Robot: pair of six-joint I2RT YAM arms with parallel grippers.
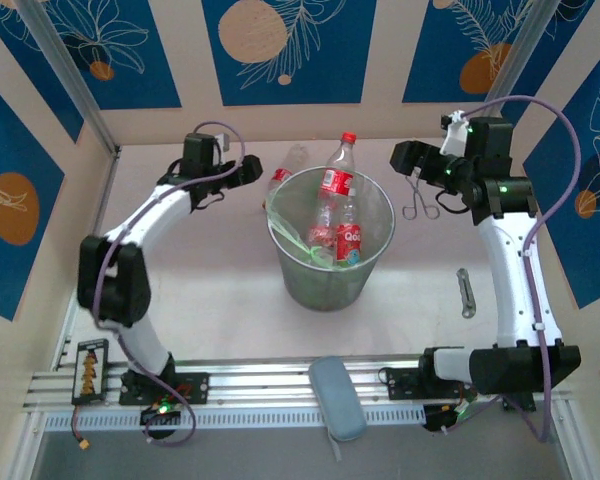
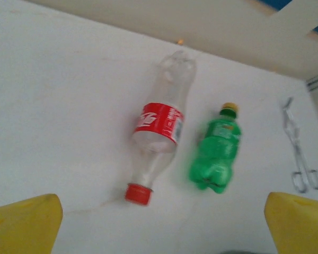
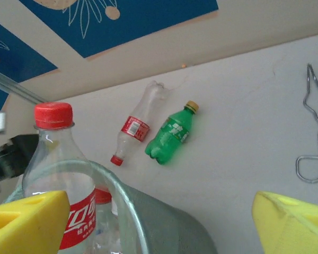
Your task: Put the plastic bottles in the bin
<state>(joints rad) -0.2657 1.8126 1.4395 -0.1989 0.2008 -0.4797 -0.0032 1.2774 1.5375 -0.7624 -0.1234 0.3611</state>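
left fingers (image 2: 26,222) apart, empty | red-label bottle (image 2: 159,140), green bottle (image 2: 216,153) lying ahead of them | right fingers (image 3: 26,219) apart beside bin (image 3: 167,225)

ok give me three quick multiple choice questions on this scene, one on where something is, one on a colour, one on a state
1. Where is the green bottle?
A) lying on the table beside the clear red-label bottle
B) standing upright on its base
C) lifted off the surface

2. What colour is the green bottle's cap?
A) red
B) blue
C) yellow

3. How is the left gripper?
A) shut on a bottle
B) open, with nothing between its fingers
C) shut and empty

Answers:
1 A, the left wrist view shows it on its side next to the clear one.
2 C, the cap at its neck is yellow.
3 B, its yellow fingers stand wide apart at the sides of its own view, with nothing gripped between them.
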